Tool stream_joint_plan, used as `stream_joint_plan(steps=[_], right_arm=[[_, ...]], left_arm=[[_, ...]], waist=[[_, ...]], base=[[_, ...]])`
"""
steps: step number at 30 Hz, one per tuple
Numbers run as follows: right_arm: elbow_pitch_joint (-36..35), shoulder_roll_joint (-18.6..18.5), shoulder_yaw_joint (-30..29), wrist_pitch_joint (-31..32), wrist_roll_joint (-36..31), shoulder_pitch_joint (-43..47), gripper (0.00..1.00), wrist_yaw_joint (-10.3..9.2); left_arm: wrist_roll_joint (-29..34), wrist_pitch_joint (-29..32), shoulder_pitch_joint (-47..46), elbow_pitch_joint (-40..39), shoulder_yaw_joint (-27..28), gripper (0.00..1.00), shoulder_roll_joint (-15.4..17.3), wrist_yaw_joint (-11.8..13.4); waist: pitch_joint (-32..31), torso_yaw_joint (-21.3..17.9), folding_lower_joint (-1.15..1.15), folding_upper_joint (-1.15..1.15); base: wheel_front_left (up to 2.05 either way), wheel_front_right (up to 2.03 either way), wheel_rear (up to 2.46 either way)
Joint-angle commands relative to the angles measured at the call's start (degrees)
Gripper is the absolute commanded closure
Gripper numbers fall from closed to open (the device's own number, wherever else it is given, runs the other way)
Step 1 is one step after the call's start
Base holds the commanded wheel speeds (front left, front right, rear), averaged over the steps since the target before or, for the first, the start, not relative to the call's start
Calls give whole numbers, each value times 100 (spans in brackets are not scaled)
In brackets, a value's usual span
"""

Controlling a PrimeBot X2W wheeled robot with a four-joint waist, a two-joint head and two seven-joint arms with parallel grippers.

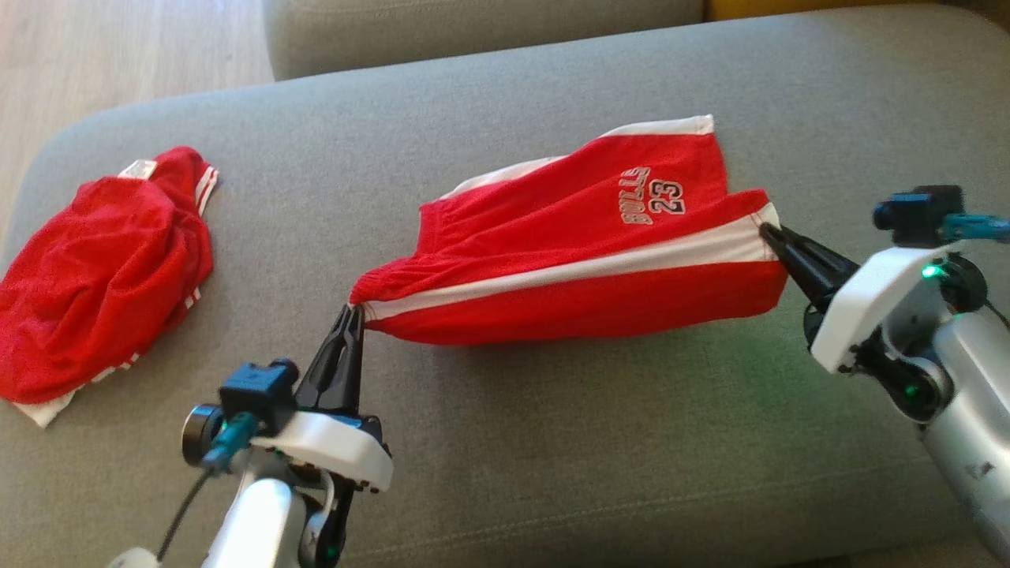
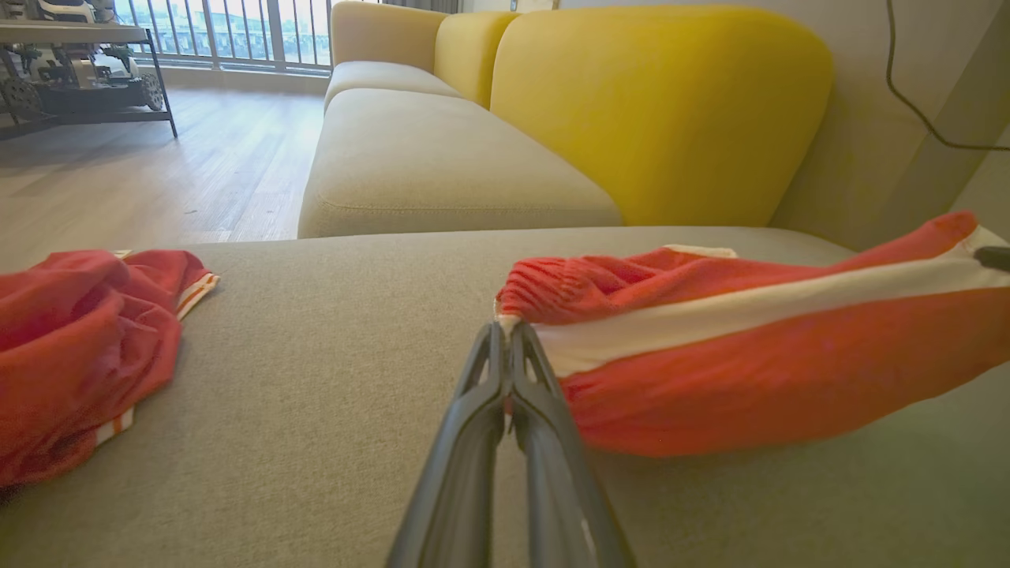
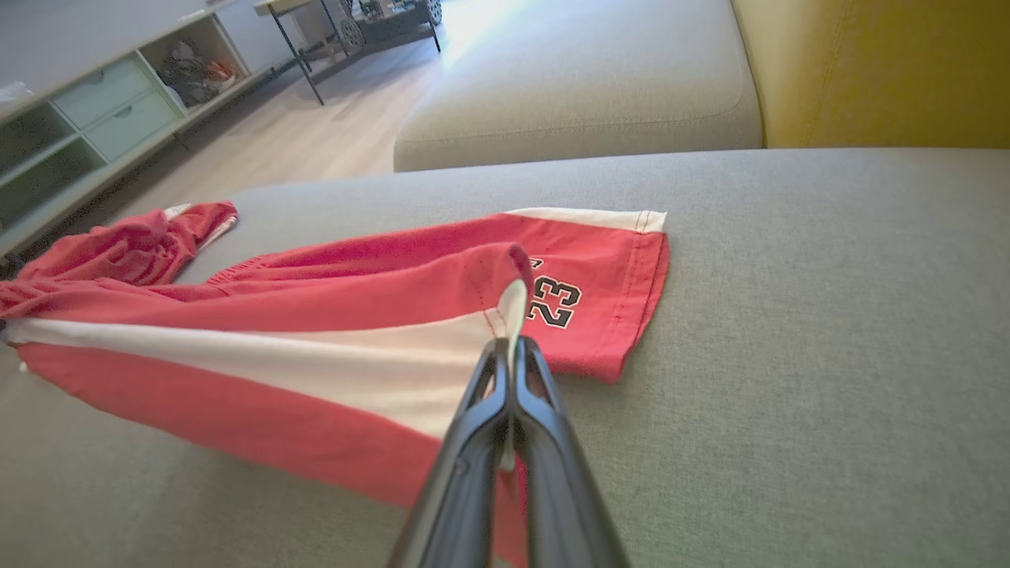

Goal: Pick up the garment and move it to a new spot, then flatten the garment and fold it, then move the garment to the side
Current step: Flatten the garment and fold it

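Observation:
The garment (image 1: 584, 244) is a pair of red shorts with a white side stripe and "BULLS 23" print, stretched across the grey sofa cushion (image 1: 505, 442). My left gripper (image 1: 353, 310) is shut on the elastic waistband corner (image 2: 505, 315) at its left end. My right gripper (image 1: 767, 231) is shut on the hem at the white stripe (image 3: 511, 323) at its right end. The near edge of the garment (image 2: 750, 379) hangs lifted between the two grips, while the far leg with the number (image 3: 552, 300) lies flat on the cushion.
A second red garment (image 1: 102, 276) lies crumpled at the cushion's left end. A further grey cushion (image 2: 426, 158) and yellow backrests (image 2: 663, 102) stand behind. Wooden floor (image 2: 158, 173) and a shelf unit (image 3: 95, 134) lie beyond the sofa.

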Motion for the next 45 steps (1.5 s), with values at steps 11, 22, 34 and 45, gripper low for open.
stream_joint_plan(steps=[11, 22, 34, 45], right_arm=[[-801, -1, -826, -49, 123, 136, 100, -2], [-1275, 547, -1563, -272, -903, 123, 100, -2], [-1884, 1184, -2455, -37, -1960, 5, 100, -2], [-2824, 1730, -2695, 452, -2837, -74, 100, -2]], left_arm=[[-1043, 52, -385, -747, 375, 100, 21, -313], [-1900, 600, -753, -1519, 572, 100, 20, -134], [-2971, 1600, -1450, -2010, 628, 100, 20, 131], [-3755, 2516, -2142, -2496, 837, 100, 52, 859]], waist=[[-320, -53, 1, 0], [-380, -162, 1, 0], [-408, -235, 1, 0], [-384, -399, 1, 0]], base=[[0, 0, 0], [0, 0, 0], [0, 0, 0], [0, 0, 0]])
